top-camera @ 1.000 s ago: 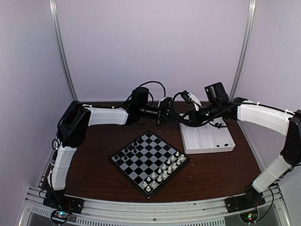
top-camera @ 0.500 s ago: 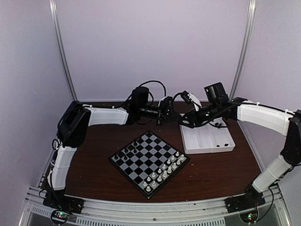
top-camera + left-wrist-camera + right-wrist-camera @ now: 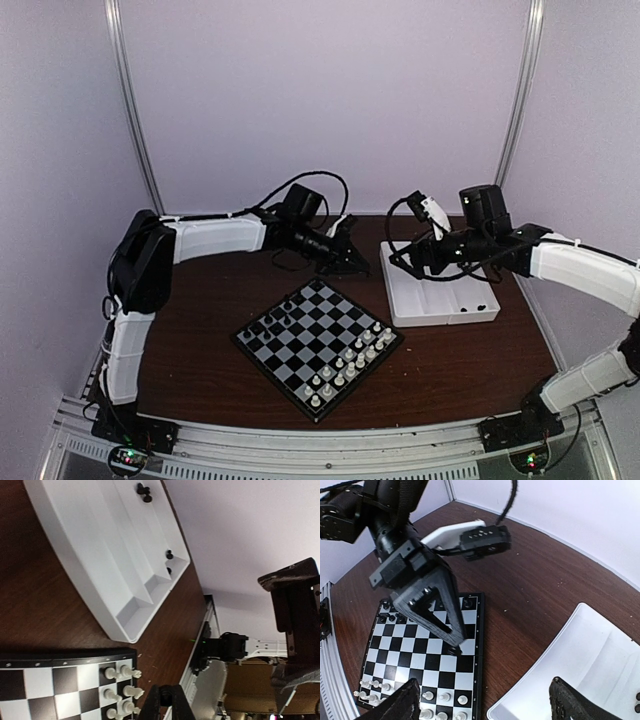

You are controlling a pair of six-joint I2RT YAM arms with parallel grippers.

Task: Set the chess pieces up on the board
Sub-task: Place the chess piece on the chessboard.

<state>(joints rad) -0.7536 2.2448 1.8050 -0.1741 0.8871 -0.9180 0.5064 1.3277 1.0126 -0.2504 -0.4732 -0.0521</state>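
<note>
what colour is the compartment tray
White, clearest in the left wrist view: tray.

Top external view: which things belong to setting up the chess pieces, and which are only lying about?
Belong to the job:
- flat black-and-grey checked chessboard
- tiny black plastic chessmen on it
- more black chessmen in the tray

- white rectangular compartment tray
- tiny white chessmen standing on the board

Lying about:
- nothing

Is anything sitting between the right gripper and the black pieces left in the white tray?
Nothing visible does. The right gripper hangs over the tray's left end, and the compartments between it and the black pieces at the tray's right end look bare.
</note>
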